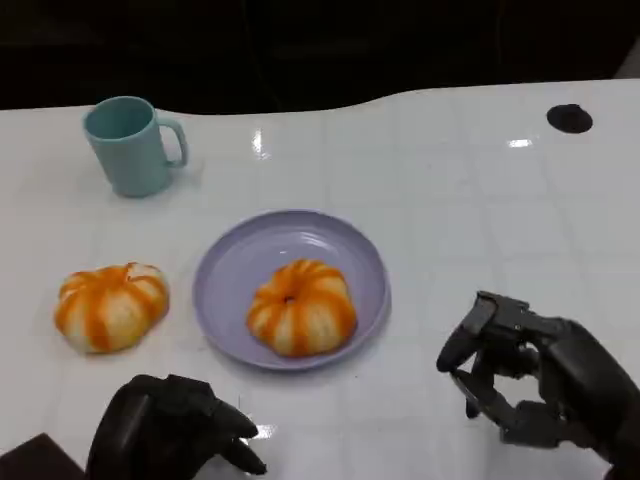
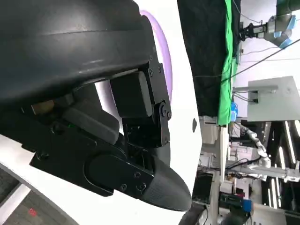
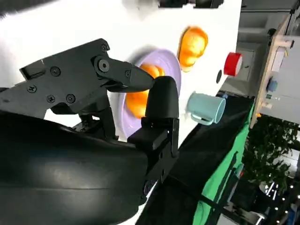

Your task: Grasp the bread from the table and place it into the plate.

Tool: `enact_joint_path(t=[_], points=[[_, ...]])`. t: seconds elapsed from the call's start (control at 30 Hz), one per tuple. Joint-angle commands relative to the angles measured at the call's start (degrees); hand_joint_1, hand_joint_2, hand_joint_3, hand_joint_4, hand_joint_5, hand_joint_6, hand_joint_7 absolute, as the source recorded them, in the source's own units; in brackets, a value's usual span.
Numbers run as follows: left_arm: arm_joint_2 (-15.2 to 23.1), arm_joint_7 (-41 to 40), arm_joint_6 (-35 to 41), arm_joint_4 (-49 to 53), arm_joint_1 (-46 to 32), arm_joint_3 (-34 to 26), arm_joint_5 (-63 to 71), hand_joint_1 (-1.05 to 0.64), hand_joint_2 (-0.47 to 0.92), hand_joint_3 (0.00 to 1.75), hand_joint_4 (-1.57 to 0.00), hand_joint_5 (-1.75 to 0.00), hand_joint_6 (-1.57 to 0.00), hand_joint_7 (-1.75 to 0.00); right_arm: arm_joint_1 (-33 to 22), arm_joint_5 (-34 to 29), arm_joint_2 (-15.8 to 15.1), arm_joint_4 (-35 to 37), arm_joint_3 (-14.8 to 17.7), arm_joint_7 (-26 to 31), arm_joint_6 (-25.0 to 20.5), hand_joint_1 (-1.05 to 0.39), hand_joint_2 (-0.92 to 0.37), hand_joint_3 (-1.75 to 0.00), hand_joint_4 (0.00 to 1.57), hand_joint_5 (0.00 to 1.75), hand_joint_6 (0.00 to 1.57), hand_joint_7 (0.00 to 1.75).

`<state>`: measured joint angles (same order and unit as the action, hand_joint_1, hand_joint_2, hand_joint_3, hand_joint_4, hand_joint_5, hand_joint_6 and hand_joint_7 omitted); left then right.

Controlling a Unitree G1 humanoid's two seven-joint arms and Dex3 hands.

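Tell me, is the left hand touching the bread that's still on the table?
Apart. In the head view, bare white table separates the left hand from the bread lying left of the plate.

Bright, even overhead light fills the head view; small glare spots sit on the glossy white tabletop (image 1: 470,200) and shadows stay soft. The background beyond is nearly black. Both wrist views are tilted, with the near black hand shells perhaps slightly out of focus and the white surface overexposed.
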<state>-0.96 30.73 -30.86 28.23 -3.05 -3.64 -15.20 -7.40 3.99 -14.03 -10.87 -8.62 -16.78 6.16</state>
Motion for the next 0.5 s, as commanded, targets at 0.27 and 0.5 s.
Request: enact_joint_path(t=[0.27,0.5], points=[[0.95,0.05,-0.05,-0.42,-0.07,-0.33,-0.15,-1.05,0.88,0.00,-1.57,-0.43,-1.57,-0.26,-3.65,-6.55,0.93,5.05,1.02,3.20,8.60,-0.20,-0.65,-0.96,0.62,1.75,0.48,1.61],[1.16,0.10,0.15,-0.63,-0.34,-0.36,-0.23,-1.05,0.88,0.00,-1.57,-0.43,-1.57,-0.26,-1.62,-9.07,1.95,13.46,1.36,5.30,18.53,-0.23,-0.62,-1.02,0.67,1.75,0.49,1.63]])
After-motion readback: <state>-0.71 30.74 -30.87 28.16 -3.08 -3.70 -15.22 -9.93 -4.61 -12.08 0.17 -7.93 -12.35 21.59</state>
